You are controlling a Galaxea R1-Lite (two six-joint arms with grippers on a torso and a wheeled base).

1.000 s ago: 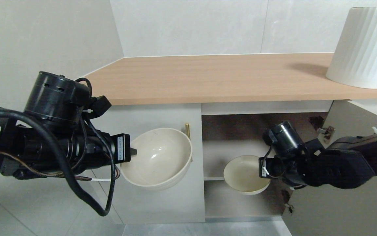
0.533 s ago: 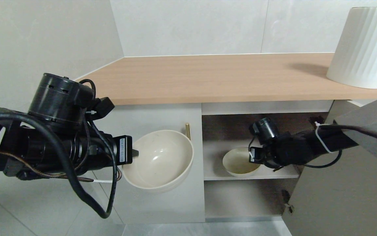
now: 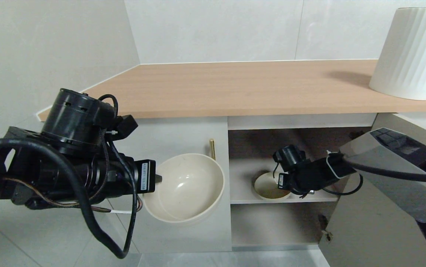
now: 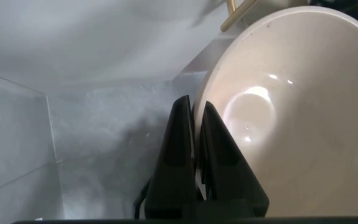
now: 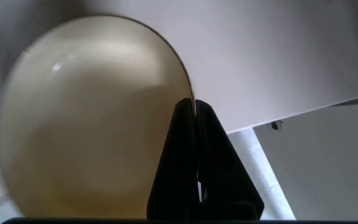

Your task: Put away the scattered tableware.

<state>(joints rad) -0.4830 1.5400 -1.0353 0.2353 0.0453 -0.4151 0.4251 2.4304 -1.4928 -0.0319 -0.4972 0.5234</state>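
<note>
A large cream bowl [image 3: 185,189] hangs in the air before the closed left cabinet door, tipped toward me; my left gripper [image 3: 158,178] is shut on its rim. In the left wrist view the same large cream bowl [image 4: 297,112] has its rim pinched by that gripper [image 4: 195,115]. A smaller cream bowl [image 3: 266,186] sits low on the cabinet shelf [image 3: 309,198] inside the open right compartment, with my right gripper [image 3: 278,181] shut on its rim. The right wrist view has this smaller bowl [image 5: 91,118] resting against the white shelf, its edge clamped by the right gripper [image 5: 194,115].
A wooden countertop [image 3: 242,87] runs above the cabinet, with a white ribbed container [image 3: 411,52] at its right end. The right cabinet door [image 3: 376,222] stands open beside my right arm. A brass handle [image 3: 211,148] is on the closed left door. Grey floor lies below.
My right arm has pushed the smaller bowl deeper into the cabinet and lowered it onto the shelf. My left arm has drifted slightly right and down with the large bowl.
</note>
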